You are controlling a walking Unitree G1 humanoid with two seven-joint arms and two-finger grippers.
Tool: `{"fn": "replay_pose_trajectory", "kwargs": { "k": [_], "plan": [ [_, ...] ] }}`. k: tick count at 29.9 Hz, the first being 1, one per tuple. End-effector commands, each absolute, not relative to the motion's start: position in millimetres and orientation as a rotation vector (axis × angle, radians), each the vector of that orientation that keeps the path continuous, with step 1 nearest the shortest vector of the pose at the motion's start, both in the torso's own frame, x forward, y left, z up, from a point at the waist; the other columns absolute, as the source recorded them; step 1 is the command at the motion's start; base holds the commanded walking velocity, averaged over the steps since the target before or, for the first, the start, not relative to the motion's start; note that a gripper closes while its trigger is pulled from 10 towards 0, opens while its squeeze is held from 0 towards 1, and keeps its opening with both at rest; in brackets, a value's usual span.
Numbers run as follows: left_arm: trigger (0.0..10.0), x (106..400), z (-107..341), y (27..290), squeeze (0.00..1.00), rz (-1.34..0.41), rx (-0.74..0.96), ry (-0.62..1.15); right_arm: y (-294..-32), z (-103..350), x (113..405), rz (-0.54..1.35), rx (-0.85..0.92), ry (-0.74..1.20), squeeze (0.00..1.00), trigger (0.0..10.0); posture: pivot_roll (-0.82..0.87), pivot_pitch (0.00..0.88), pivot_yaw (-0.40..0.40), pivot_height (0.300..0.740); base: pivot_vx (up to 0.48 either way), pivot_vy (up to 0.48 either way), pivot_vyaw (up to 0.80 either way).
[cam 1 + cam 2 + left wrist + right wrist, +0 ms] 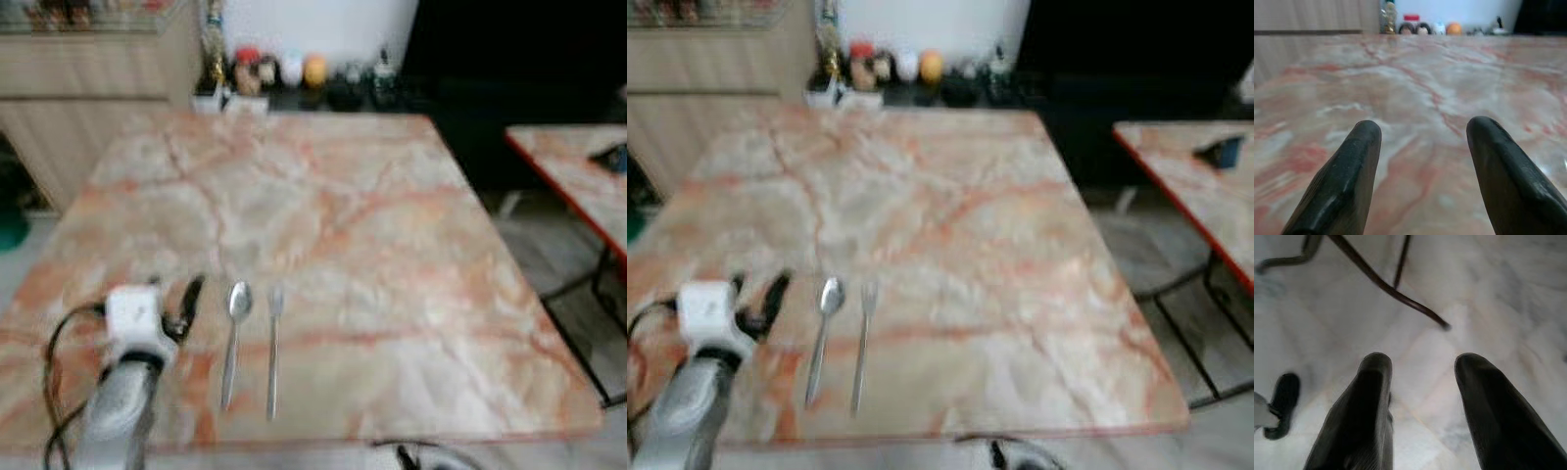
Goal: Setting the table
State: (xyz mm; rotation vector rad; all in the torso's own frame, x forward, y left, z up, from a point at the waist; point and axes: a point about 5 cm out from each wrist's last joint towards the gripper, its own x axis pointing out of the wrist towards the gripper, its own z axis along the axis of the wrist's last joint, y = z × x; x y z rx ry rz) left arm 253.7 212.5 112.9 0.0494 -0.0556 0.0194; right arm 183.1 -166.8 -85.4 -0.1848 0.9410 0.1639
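Pink-veined marble covers the table (323,215), and near its front edge, towards the left, a spoon (234,338) and a fork (273,348) lie side by side, handles pointing at the robot, the spoon on the left and the fork just beside it without touching. The left gripper (1422,132) hovers low over the tabletop just left of the spoon, its two black fingers (1347,181) spread apart with only bare marble between them, holding nothing. The right gripper (1422,363) hangs below the table edge over the pale tiled floor (1488,298), its fingers also spread and empty. Beyond the far edge stands a row of mostly round figures (294,73). A second table (578,181) sits to the right.
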Motion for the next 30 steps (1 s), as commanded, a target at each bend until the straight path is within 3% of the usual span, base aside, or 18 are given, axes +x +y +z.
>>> {"fn": "replay_pose_trajectory", "kwargs": {
  "k": [1, 7, 15, 29, 30],
  "plan": [
    [10.0, 256, 114, 207, 0.00, -0.001, 0.051, -0.054, -176, -89, 174, 0.143, -0.194, 0.973, 0.00, 10.0, 0.01, 0.000, -0.029, 0.740, 0.000, 0.000, 0.00],
    [10.0, 256, 112, 204, 0.00, -0.028, 0.031, -0.033, -174, -89, 174, 0.147, -0.193, 0.972, 0.00, 10.0, 0.01, 0.000, -0.028, 0.740, 0.000, 0.000, 0.00],
    [10.0, 237, 110, 194, 0.00, -0.192, 0.061, 0.073, -176, -89, 173, 0.148, -0.196, 0.975, 0.00, 10.0, 0.02, 0.000, -0.022, 0.740, 0.000, 0.000, 0.00],
    [10.0, 252, 90, 199, 0.00, -0.146, 0.175, 0.223, -175, -90, 171, 0.151, -0.205, 0.989, 0.00, 10.0, 0.02, 0.000, -0.013, 0.740, 0.000, 0.000, 0.00],
    [10.0, 254, 89, 199, 0.04, -0.134, 0.166, 0.222, -175, -91, 171, 0.152, -0.206, 0.990, 0.00, 10.0, 0.02, 0.000, -0.012, 0.740, 0.000, 0.000, 0.00]
  ]
}}
